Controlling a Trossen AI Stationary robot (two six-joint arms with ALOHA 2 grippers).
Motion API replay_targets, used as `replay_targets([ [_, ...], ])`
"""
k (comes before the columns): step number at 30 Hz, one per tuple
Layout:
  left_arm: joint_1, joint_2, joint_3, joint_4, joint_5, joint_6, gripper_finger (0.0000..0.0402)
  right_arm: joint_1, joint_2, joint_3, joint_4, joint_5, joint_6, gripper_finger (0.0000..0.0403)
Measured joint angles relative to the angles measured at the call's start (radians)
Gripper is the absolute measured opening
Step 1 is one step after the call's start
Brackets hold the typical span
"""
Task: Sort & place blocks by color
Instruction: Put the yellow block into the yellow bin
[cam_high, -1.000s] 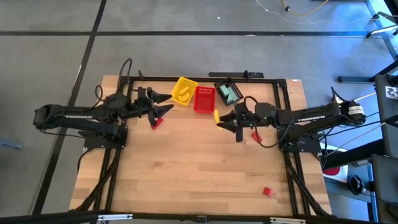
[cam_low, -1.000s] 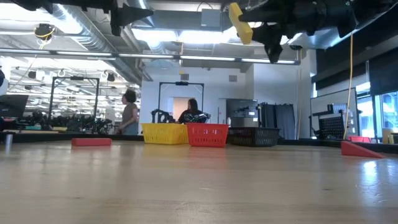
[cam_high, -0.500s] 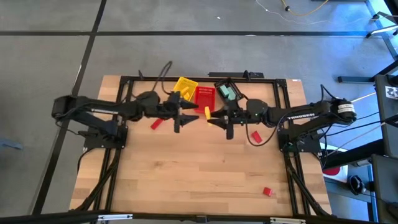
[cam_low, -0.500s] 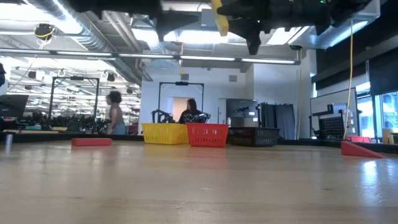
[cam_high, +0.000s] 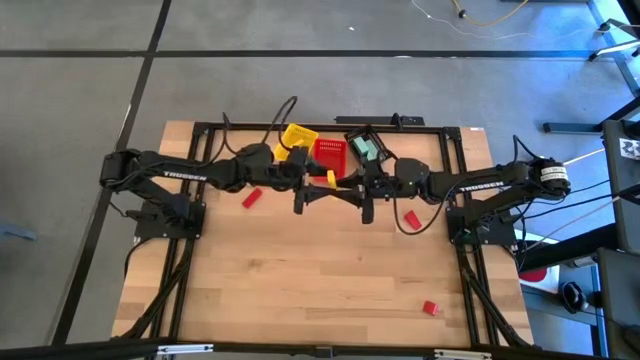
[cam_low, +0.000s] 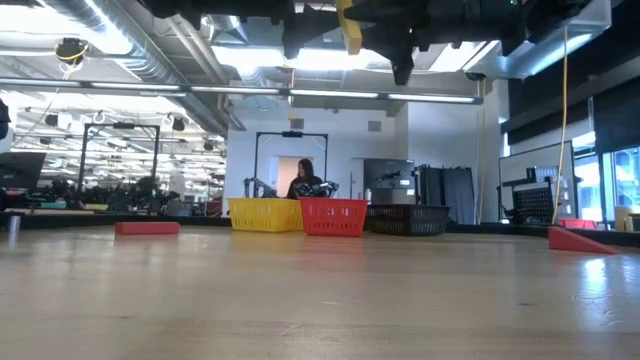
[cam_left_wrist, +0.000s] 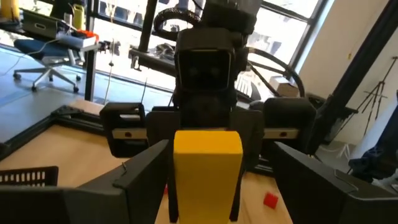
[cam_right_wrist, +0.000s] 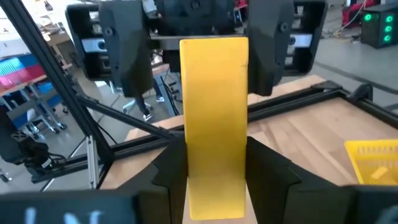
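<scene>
Left hand (cam_high: 308, 191): fingers spread wide, empty, raised above the bench (cam_high: 300, 280), tips either side of the yellow bar's free end.
Yellow bar (cam_high: 331, 180): aloft between the two hands, clamped in the right one; not visibly touching the left fingers (cam_left_wrist: 140, 177).
Right hand (cam_high: 357, 192): clenched on the yellow bar, facing the left hand.
Step in hand: by my judgement, a mid-air handover, right to left.
Next move: left hand to clench first, then right to let go; yellow basket (cam_high: 295, 143) lies just behind the left hand.
</scene>
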Motion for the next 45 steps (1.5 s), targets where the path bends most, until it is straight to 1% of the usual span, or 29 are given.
replay_targets([
  [7,0.008,-0.002,0.004,0.012,0.001,-0.001,0.0267,-0.002,0.000,0.000,0.029,0.007,0.004,0.0126],
  [11,0.012,-0.004,0.004,0.010,-0.010,-0.033,0.0258,-0.002,0.000,0.000,0.039,0.008,0.045,0.0126],
  [13,0.013,-0.004,0.004,0.010,-0.011,-0.034,0.0244,-0.002,0.000,0.000,0.039,0.008,0.052,0.0126],
  [16,0.013,-0.004,0.004,0.010,-0.030,-0.038,0.0208,-0.002,0.000,0.000,0.039,0.008,0.054,0.0126],
  [18,0.014,-0.004,0.004,0.010,-0.045,-0.054,0.0176,-0.002,0.000,0.000,0.039,0.008,0.070,0.0126],
  [21,0.021,-0.004,0.004,0.010,-0.039,-0.068,0.0122,-0.002,0.000,0.000,0.039,0.011,0.077,0.0126],
  [24,0.031,-0.004,0.004,0.010,-0.019,-0.089,0.0116,-0.002,-0.001,0.000,0.039,0.010,0.080,0.0126],
  [27,0.063,-0.028,0.004,-0.027,0.042,-0.114,0.0116,-0.003,-0.007,0.000,0.038,0.009,0.105,0.0127],
  [29,0.084,-0.064,0.004,-0.086,0.068,-0.114,0.0116,-0.003,-0.021,0.001,0.035,0.007,0.121,0.0155],
  [33,0.140,-0.175,0.004,-0.225,0.064,-0.055,0.0116,-0.002,-0.071,-0.001,-0.021,-0.005,0.122,0.0235],
  [36,0.179,-0.231,0.002,-0.324,0.069,0.005,0.0116,-0.020,-0.122,-0.001,-0.096,0.011,0.098,0.0270],
  [39,0.206,-0.289,0.002,-0.384,0.049,0.046,0.0116,-0.041,-0.191,-0.001,-0.214,0.016,0.093,0.0279],
  [41,0.220,-0.313,-0.009,-0.394,0.041,0.073,0.0116,-0.054,-0.239,-0.001,-0.295,0.011,0.069,0.0278],
  [45,0.238,-0.334,-0.043,-0.387,0.028,0.050,0.0116,-0.081,-0.348,-0.001,-0.476,0.018,0.024,0.0272],
])
